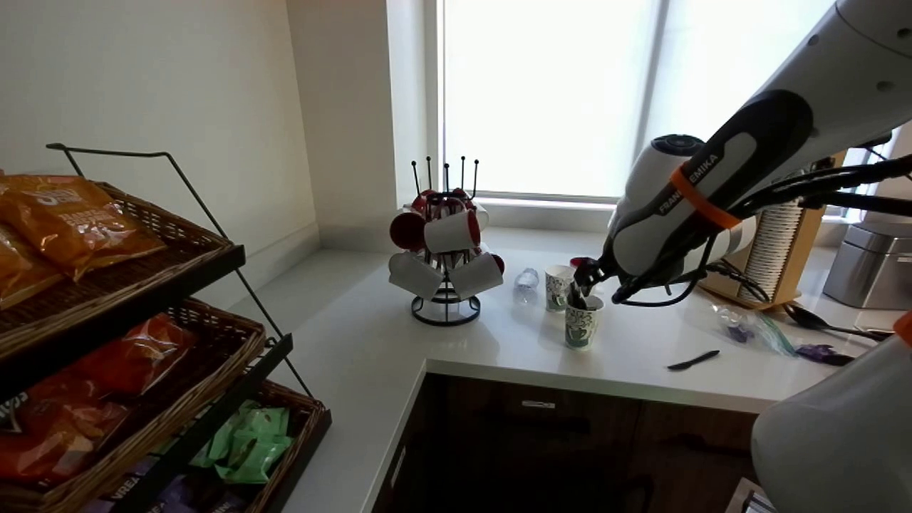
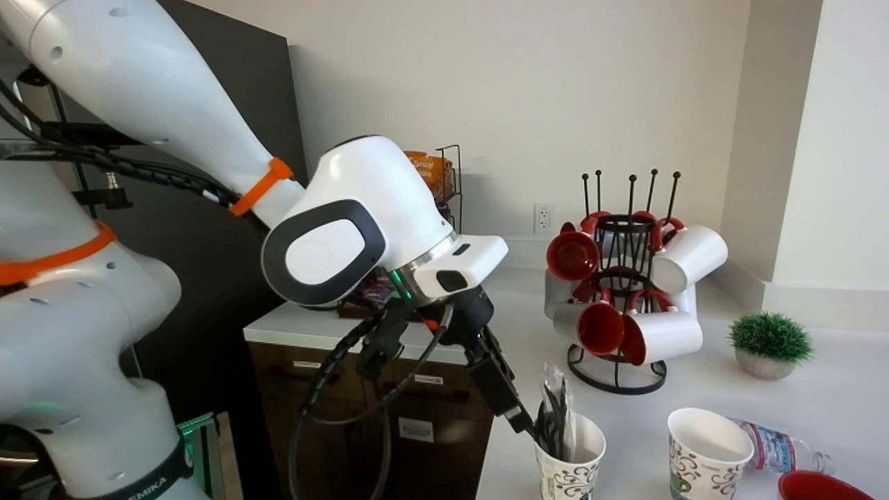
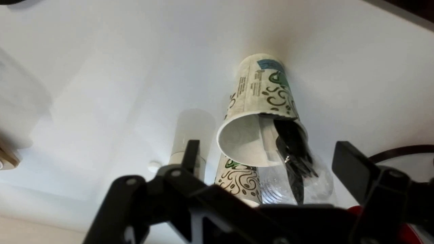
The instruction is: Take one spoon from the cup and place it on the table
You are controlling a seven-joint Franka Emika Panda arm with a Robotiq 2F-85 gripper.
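Gripper is slanted down toward the cup, jaws wide apart, with nothing held. In the wrist view the dark utensils are seen between the fingers, nearer one than the other; whether they are touched cannot be told. What seems called for is a grasp on one handle: the gap should be centred on it and narrowed slowly, since two pieces could easily be pinched together. The lift is best made straight up along the cup, so that it is not tipped or dragged across the table. The utensils are stood in the upright cup, leaning as a bunch to one side of its mouth, slim and black, with clear wrapping rising above them. Which of them is a spoon cannot be made out.
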